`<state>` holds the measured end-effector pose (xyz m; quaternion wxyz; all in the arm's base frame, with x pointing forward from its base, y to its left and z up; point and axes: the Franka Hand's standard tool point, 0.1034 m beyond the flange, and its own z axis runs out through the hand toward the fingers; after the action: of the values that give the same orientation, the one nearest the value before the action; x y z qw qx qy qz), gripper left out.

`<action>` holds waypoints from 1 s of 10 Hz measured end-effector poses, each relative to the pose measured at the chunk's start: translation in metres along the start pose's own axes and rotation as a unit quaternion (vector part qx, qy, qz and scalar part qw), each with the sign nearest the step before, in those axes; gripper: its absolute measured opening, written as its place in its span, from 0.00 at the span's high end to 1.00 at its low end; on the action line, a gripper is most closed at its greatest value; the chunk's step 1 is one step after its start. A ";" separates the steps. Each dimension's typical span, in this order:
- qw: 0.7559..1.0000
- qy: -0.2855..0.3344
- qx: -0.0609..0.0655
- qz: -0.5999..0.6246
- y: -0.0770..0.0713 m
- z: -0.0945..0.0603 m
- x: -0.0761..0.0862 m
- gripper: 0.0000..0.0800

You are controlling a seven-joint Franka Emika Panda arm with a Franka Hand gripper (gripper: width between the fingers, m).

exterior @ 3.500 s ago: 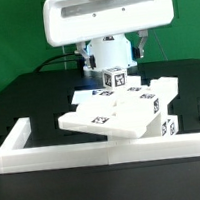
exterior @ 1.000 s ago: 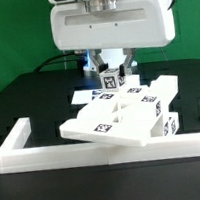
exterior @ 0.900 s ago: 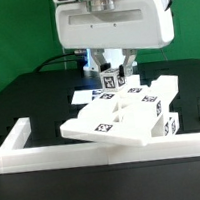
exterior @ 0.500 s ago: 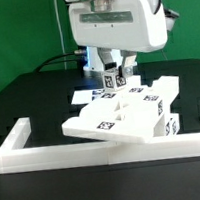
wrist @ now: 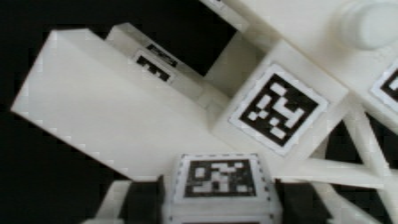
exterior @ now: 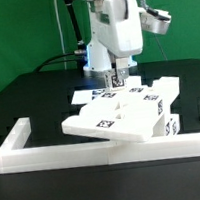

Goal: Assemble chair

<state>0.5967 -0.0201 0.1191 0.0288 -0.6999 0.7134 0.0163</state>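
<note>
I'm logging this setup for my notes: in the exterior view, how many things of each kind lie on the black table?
Matte white tagged chair parts, stacked as one cluster, separate pieces not countable: 1
Long low white border rail: 1
Thin flat white marker board: 1
Total: 3

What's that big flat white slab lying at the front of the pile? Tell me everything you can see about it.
The flat slab is a matte white, blocky board, seemingly painted wood or plastic. It carries small black-and-white square tags on its top face. It lies tilted, its front edge held up above the table and its back propped on other white chair parts. The gripper is closed on a small tagged block behind it, not touching the slab.
</note>
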 end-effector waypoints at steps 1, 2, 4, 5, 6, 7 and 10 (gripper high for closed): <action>0.999 -0.003 0.001 0.036 0.000 0.000 -0.001 0.64; 0.997 -0.005 0.001 0.071 -0.001 0.001 -0.001 0.64; 0.988 -0.007 0.001 0.153 -0.001 0.001 -0.003 0.64; 0.986 -0.008 0.001 0.166 -0.001 0.001 -0.003 0.64; 0.977 -0.013 0.001 0.211 -0.002 0.001 -0.004 0.64; 0.970 -0.017 0.002 0.244 -0.002 0.001 -0.004 0.64; 0.967 -0.019 0.003 0.255 -0.002 0.001 -0.006 0.64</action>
<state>0.5992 -0.0146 0.1182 0.0394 -0.4945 0.8676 0.0348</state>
